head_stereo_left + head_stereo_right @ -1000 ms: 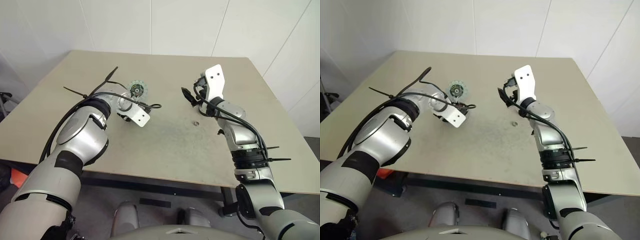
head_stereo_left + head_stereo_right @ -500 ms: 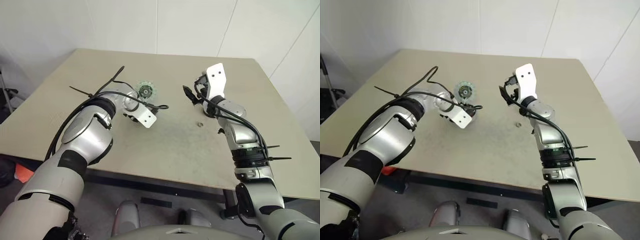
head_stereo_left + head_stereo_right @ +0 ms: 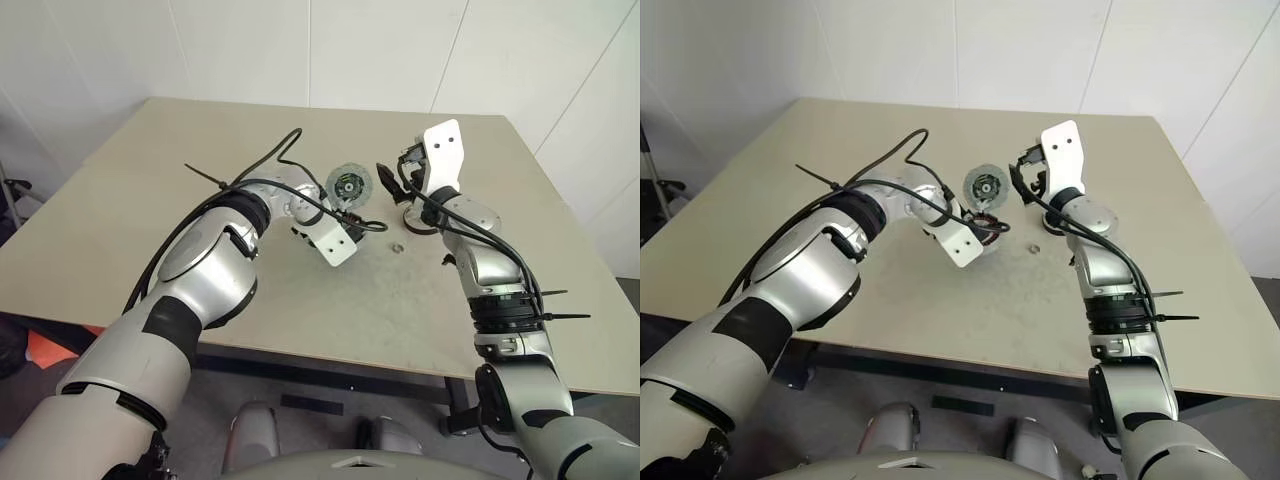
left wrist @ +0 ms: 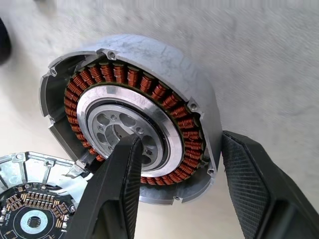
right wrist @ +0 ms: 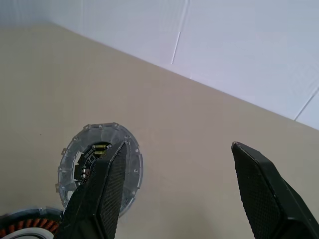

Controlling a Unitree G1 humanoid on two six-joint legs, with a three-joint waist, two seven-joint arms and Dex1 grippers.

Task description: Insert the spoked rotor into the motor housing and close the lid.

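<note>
**Mia:** Where is the spoked rotor?

**Ben:** It lies on the table under the right gripper, outside the motor housing. The housing's brown wire coils go all the way round inside the silver wall, with the shiny hub in the middle.

**Mia:** Is anything holding the housing?

**Ben:** Yes, the left gripper. One black finger pokes into the hole in the hub. The other finger is on the outside of the wall. So the coils and the wall are pinched between the two fingers.

**Mia:** Is the housing on the table?

**Ben:** It is tipped a little, close over the table. It is hard to tell if it touches the top.

**Mia:** And the lid?

**Ben:** The lid is not on. It is right beside the housing, at its rim. It is tilted up too, so its pale round face with the dark middle looks toward the robot's head.

**Mia:** What about the other arm?

**Ben:** The right gripper is up above the table, near the lid and pointing at it. Its two fingers are wide apart and there is nothing between them.

**Mia:** Anything else there?

**Ben:** A tiny nut lies on the table, between the two arms.
</note>
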